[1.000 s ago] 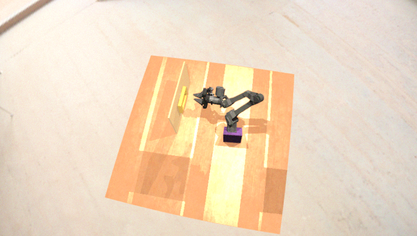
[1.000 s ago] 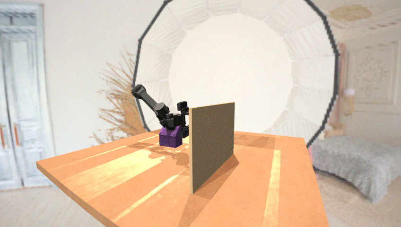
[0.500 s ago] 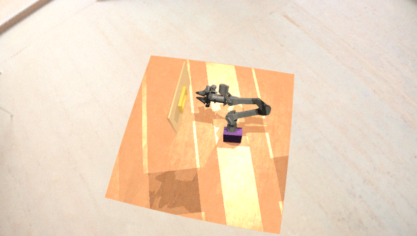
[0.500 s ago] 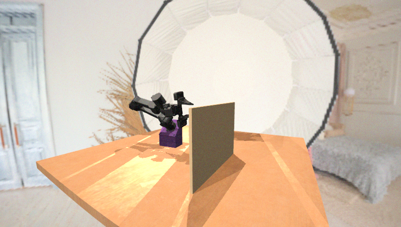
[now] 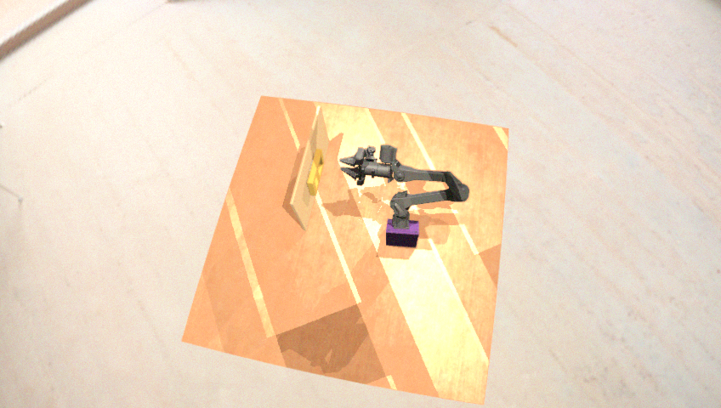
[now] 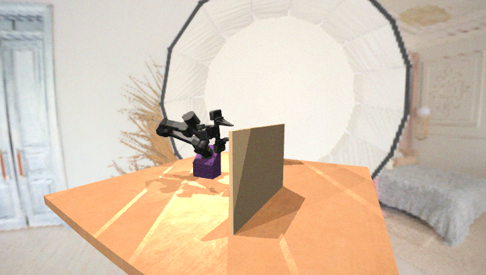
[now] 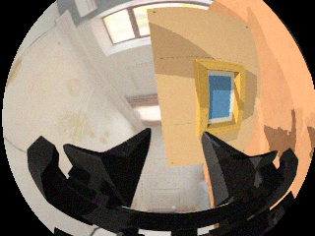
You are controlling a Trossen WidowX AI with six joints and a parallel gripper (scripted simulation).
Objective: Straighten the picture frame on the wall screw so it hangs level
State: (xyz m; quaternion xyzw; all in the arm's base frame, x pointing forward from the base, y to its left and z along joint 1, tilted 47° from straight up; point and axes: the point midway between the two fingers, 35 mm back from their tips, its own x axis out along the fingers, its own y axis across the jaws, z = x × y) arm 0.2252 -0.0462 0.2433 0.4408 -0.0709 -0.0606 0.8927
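The yellow picture frame (image 5: 312, 185) (image 7: 201, 98) with a blue picture and pale border hangs on the upright tan board (image 5: 302, 206) (image 6: 262, 160) (image 7: 177, 108). In the wrist view the table side is at the right, so its upper bar is at the left. Any tilt is small; the slanted, distorted view does not let me tell how level it is. The screw and notched strip are hidden. My gripper (image 5: 342, 164) (image 6: 230, 132) (image 7: 177, 134) is open and empty, backed off from the board with a gap between its fingertips and the frame.
The board stands on the wooden table (image 5: 242, 297) (image 6: 324, 238), its back toward the exterior camera. The arm's purple base block (image 5: 402, 235) (image 6: 206, 167) stands on the robot's side of the board. Shadows and bright light stripes cross the table.
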